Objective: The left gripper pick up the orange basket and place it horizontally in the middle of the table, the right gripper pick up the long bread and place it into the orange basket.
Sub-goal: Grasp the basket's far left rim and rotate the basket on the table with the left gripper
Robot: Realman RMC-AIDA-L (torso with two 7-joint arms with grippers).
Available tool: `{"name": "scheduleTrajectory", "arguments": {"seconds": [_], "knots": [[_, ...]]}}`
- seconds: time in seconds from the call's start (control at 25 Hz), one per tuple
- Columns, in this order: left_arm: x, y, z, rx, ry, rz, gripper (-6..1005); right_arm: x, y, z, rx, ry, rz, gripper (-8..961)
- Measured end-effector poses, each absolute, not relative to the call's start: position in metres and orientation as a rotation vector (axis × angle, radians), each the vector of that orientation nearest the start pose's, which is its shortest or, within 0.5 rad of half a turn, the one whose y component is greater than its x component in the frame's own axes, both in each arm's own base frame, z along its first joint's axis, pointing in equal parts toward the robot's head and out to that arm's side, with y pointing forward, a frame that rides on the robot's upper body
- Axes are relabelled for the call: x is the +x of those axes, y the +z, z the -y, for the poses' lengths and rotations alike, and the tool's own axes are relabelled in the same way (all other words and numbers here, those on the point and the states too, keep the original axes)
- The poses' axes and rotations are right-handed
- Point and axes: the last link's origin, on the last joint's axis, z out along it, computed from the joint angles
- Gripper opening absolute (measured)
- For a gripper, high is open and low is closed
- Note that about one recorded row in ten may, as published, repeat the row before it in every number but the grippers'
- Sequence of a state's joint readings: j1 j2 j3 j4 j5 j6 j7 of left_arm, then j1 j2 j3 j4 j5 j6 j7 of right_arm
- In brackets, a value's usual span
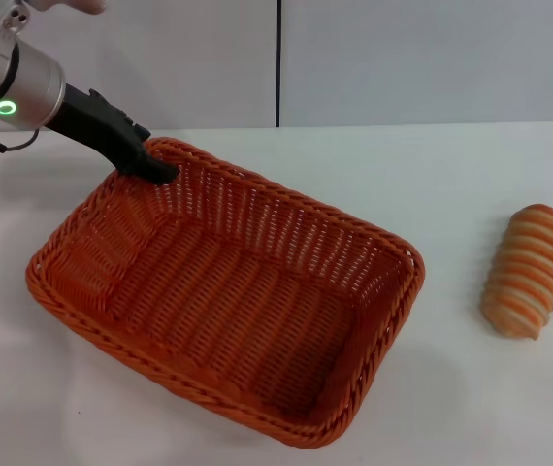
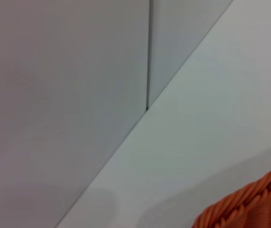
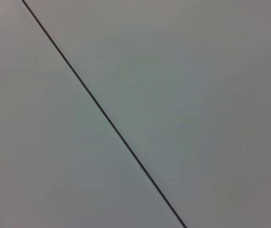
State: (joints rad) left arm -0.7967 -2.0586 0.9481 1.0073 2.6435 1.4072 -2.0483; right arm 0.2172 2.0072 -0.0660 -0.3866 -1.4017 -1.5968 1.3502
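The orange basket [image 1: 220,296] lies empty on the white table [image 1: 451,165], skewed, with one long side running from far left to near right. My left gripper [image 1: 156,171] reaches in from the upper left and its black fingers sit open over the braided rim at the basket's far left corner. In the left wrist view a bit of that rim [image 2: 249,202] shows at the picture's edge. The long bread [image 1: 529,270], striped orange and cream, lies on the table to the right of the basket, apart from it. My right gripper is out of view.
A light grey wall with a dark vertical seam [image 1: 277,63] stands behind the table. The right wrist view shows only a grey surface with a dark seam [image 3: 102,114]. Bare tabletop lies between basket and bread.
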Motion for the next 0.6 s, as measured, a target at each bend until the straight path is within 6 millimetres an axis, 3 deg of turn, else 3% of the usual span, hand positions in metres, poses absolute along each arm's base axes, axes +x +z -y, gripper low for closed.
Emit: {"name": "scheduleTrajectory", "arguments": {"seconds": [0.12,0.48,0.6], "knots": [[-0.203,0.033,-0.417,-2.621,0.316,0.643,778,0.395,0.140,-0.236,-1.349,1.326,-0.864,696],[-0.198,0.028,-0.416,-2.643,0.353,0.606,334,0.399,0.148,-0.229,-1.300,1.325,-0.845,697],[-0.197,0.029,-0.416,-2.643,0.353,0.603,298,0.401,0.149,-0.227,-1.288,1.326,-0.843,697]]}}
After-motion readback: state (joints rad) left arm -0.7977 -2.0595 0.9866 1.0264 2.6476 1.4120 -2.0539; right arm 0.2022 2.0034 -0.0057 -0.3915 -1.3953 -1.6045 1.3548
